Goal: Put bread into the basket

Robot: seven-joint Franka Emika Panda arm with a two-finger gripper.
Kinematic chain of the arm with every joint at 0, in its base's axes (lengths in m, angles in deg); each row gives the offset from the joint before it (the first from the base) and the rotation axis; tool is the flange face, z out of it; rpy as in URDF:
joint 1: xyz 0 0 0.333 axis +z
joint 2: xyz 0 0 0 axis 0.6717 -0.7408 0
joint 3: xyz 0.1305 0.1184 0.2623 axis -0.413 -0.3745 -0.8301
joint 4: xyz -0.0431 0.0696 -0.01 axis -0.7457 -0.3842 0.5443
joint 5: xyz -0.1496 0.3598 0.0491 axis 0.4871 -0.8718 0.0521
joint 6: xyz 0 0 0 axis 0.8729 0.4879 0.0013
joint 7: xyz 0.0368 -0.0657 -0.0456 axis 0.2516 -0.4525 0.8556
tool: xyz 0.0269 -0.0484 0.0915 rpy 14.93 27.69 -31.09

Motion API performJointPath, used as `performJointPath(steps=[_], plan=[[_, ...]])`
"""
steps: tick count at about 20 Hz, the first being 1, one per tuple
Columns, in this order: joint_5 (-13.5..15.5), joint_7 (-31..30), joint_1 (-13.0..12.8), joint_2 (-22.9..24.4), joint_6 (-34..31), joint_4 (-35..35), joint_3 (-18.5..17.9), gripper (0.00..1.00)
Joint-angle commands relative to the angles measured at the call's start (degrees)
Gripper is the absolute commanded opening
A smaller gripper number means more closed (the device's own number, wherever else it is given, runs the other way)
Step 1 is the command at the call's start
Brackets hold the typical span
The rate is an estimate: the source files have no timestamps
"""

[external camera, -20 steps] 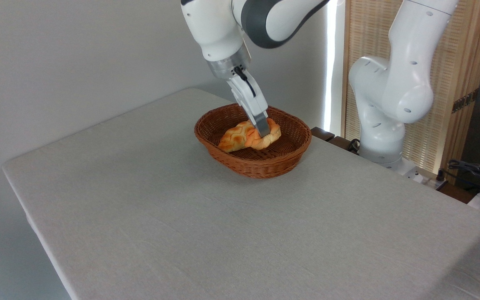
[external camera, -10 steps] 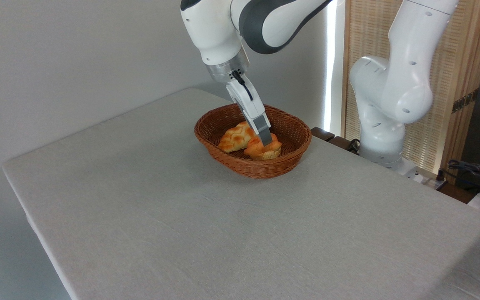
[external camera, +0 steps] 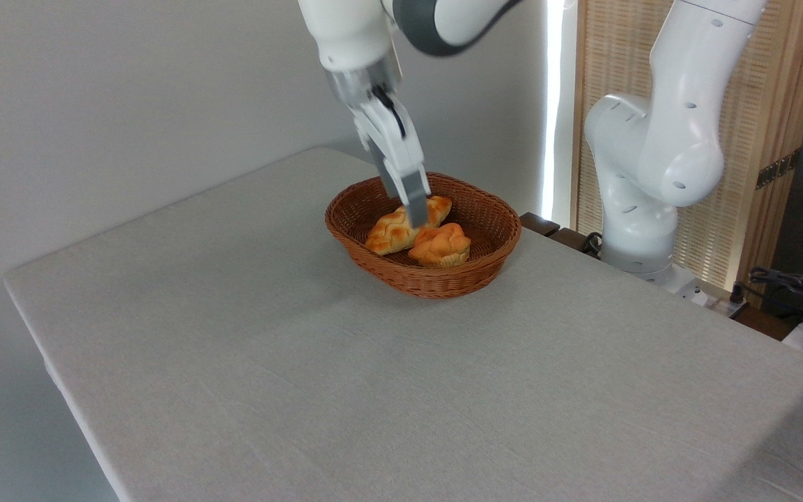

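The bread (external camera: 440, 244) lies inside the basket (external camera: 457, 282), below and to the right of the gripper (external camera: 415, 213). One second ago the fingers were clamped on the bread above the basket floor; half a second ago they were still on it as it sat low in the basket. The gripper has since risen and shifted left, holding nothing. The fingers are spread. The braided loaf (external camera: 401, 226) sits directly behind the fingertip, touching the bread. The basket's position on the table (external camera: 304, 362) is unchanged.
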Motion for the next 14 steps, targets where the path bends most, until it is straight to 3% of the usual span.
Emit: performJointPath(steps=[1, 5, 10, 11, 12, 13, 14], plan=[[0.5, -3.6, -0.1, -10.5, -4.3, -16.9, -2.1, 1.00], [0.3, -3.0, -0.2, -18.1, -4.3, -26.6, -6.0, 1.00], [0.3, -0.3, 0.5, -21.3, -3.7, -32.8, -9.9, 1.00], [0.3, 0.0, 1.9, -21.3, -3.7, -32.9, -9.4, 1.00], [0.5, 0.1, 5.5, -21.2, -3.7, -33.1, -7.9, 1.00], [0.7, 0.0, 7.3, -21.2, -3.7, -33.2, -6.2, 1.00], [0.6, 0.0, 11.4, -21.2, -3.7, -33.3, -2.3, 1.00]])
